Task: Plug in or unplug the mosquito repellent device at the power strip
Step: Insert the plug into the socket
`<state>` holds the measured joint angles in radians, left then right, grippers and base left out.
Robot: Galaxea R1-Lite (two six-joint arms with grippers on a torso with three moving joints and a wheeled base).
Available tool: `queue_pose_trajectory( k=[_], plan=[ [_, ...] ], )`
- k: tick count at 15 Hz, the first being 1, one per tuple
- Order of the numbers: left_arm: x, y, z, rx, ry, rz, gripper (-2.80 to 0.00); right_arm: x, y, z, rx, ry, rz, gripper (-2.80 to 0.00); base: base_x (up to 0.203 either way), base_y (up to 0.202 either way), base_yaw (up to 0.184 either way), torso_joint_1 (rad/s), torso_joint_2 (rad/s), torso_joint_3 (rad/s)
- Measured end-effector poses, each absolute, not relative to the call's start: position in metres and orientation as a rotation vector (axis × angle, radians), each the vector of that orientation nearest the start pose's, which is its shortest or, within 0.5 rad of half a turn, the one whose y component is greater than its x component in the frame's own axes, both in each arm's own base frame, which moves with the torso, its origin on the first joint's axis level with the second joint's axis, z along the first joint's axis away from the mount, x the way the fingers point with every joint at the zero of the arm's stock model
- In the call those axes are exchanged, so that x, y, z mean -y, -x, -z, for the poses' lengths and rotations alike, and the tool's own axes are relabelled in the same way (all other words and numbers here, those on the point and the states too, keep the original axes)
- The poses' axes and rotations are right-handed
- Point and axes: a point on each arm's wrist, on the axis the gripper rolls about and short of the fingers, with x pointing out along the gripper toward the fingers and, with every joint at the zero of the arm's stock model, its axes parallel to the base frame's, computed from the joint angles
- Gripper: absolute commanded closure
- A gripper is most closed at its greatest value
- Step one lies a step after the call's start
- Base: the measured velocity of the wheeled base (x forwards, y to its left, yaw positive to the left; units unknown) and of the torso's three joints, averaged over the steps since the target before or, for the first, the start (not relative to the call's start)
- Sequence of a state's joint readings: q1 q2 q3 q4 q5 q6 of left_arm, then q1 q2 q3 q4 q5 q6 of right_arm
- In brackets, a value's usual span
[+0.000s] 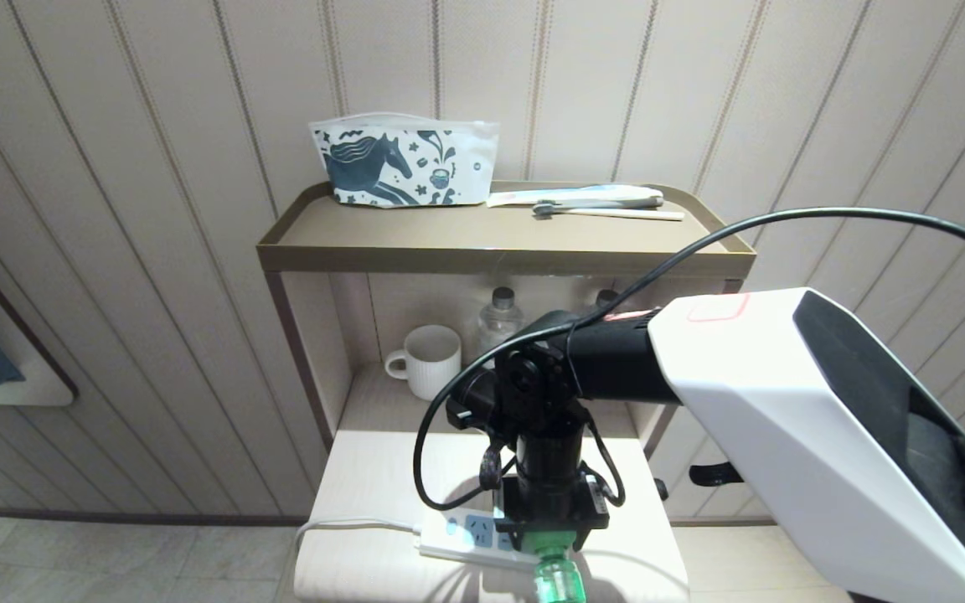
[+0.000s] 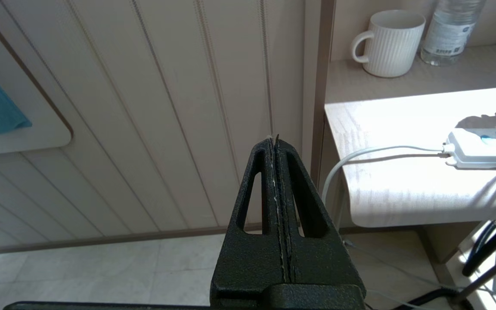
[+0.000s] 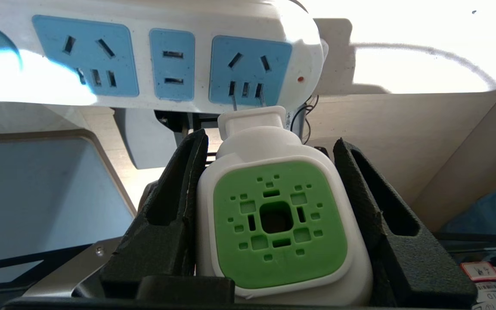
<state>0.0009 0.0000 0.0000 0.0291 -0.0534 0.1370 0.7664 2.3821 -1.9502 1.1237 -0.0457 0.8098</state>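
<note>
The mosquito repellent device (image 3: 274, 215) sits between the two fingers of the right gripper (image 3: 269, 181), its white head gripped on both sides and its green vented face turned toward the wrist camera. Its two metal pins point at the end socket of the power strip (image 3: 153, 56), farthest from the cord (image 3: 424, 54), and their tips reach the slots; how deep they sit I cannot tell. The coming move turns on that line: the pins' axis runs straight into the socket face, so pushing or pulling should follow it without tilt.

The head view adds what the wrist view lacks: the green bottle (image 1: 558, 578) hangs off the near edge of the low table (image 1: 365, 469), where the strip lies. The left gripper (image 2: 277, 150) hangs well away beside the table, fingers pressed together, holding nothing
</note>
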Motion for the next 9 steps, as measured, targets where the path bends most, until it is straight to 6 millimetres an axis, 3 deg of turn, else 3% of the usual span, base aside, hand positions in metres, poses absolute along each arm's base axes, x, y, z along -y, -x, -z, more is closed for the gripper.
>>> queue_pose_trajectory(
  k=[9],
  plan=[
    [0.0012,0.0230,-0.0733,-0.025,-0.137,0.055,0.00,-0.2849,-0.2973,-0.0937,-1.533,-0.017,0.052,0.00,0.000,0.000,0.000,0.000,0.00,0.000]
  ],
)
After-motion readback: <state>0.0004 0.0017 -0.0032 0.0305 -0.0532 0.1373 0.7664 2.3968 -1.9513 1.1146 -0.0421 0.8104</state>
